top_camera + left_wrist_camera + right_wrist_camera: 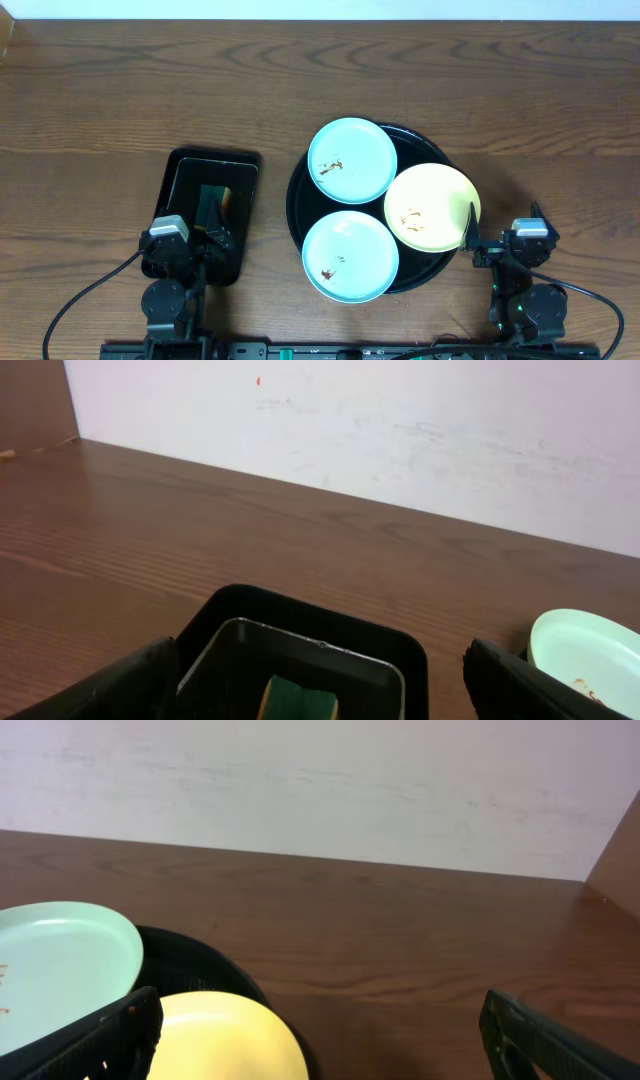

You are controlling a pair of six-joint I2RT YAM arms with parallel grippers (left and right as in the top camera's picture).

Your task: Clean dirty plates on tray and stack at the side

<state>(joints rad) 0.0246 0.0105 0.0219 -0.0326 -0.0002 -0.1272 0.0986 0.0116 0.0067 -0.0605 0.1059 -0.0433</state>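
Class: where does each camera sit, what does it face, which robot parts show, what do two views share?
Overhead: above the table, looking down; left claw, right claw show.
Left wrist: over small tray, facing wall; its claw open.
Right wrist: by round tray, facing wall; its claw open.
Shared: yellow plate, overhead and right wrist.

This looks like a lab or test room to me. I see a bare white wall [400, 420], a plain brown wood table [300, 80], and my left arm [165, 300] and right arm [530, 305] at its edge.
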